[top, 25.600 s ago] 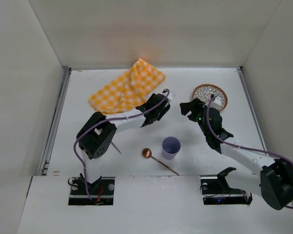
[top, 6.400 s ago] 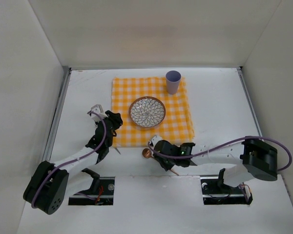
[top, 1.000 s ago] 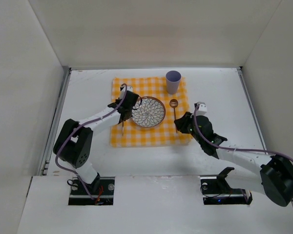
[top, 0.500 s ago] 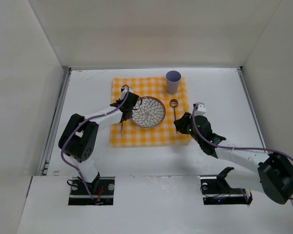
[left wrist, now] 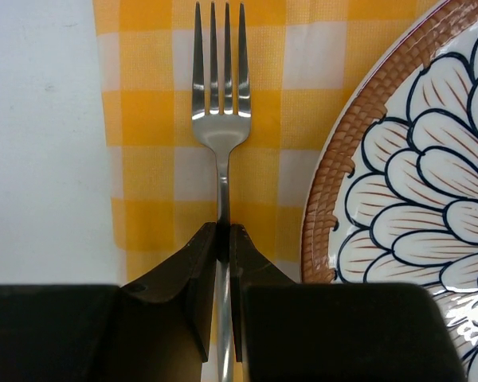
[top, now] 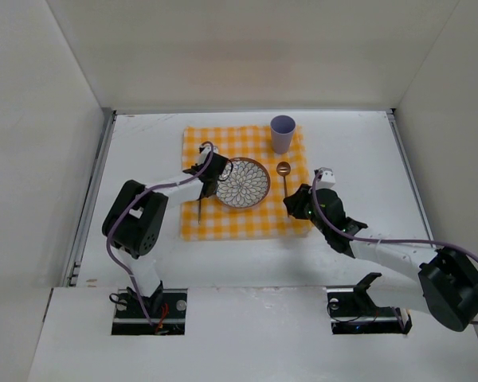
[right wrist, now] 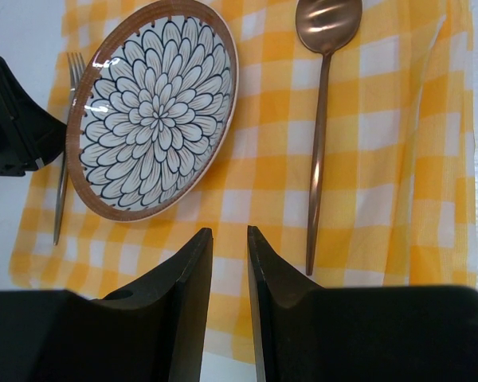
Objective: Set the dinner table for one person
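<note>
Place setting at the far centre of the white desk (left wrist: 40, 159), as I view it from the console. The checked cloth (left wrist: 143, 111) lies flat on the desk and carries the patterned plate (left wrist: 342, 159). The cup (top: 282, 133) stands at the cloth's far right corner, and the copper spoon (right wrist: 317, 159) lies just right of the plate.

The left fingers (left wrist: 190, 274) pinch the handle of the fork (left wrist: 221, 135). The fork sits between the plate rim and the cloth's left edge, tines pointing far, and appears to rest on the cloth. The right fingers (right wrist: 193, 302) stand slightly apart and hold nothing, low over the near right part of the cloth.

Hazards, in my judgement:
- **Skewed fork:** if I withdraw the left arm before the fingers let go, the fork will skew or slide off the cloth's left edge.
- **Clipped rim:** a sideways drift to the right would knock the plate rim, which is close.
- **Bunched cloth:** fingertips pressed too low could catch the fabric and bunch it, shifting the plate and cup.
- **Disturbed spoon:** a careless right-arm retreat could nudge the spoon handle or lift the cloth's near edge.
</note>
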{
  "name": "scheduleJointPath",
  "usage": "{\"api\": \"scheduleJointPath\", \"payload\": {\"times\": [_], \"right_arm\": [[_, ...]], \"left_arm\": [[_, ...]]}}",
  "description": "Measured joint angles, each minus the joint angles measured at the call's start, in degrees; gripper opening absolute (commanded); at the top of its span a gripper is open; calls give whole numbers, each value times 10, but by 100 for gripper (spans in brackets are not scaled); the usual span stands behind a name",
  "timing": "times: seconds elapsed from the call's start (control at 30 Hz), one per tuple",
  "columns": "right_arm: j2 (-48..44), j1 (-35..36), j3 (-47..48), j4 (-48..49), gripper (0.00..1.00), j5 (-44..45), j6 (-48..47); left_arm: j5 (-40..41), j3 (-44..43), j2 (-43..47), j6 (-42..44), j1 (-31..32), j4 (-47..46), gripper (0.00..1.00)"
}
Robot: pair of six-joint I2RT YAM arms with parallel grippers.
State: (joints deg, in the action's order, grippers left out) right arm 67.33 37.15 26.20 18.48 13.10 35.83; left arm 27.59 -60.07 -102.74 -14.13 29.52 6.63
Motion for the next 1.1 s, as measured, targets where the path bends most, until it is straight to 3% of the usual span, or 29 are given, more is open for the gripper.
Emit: {"api": "scheduleJointPath", "payload": {"times": [0.23,0.33,0.53,0.7,0.83,1.1], "right_arm": [[0,0,0,0,33,0,0],[0,0,0,0,44,0,0],[-12,0,0,0,53,0,0],[-27,0,0,0,58,2,0],[-43,0,-4,1,59,14,0],[-123,-38,-49,7,67,62,27]], "left_arm": [[0,0,-7,-5,0,-4,12],[1,0,-7,-7,0,-4,21],[3,1,28,-9,4,3,40],[4,15,136,-16,13,-1,46],[12,75,252,-51,8,-17,49],[30,273,461,-186,-122,-28,59]]}}
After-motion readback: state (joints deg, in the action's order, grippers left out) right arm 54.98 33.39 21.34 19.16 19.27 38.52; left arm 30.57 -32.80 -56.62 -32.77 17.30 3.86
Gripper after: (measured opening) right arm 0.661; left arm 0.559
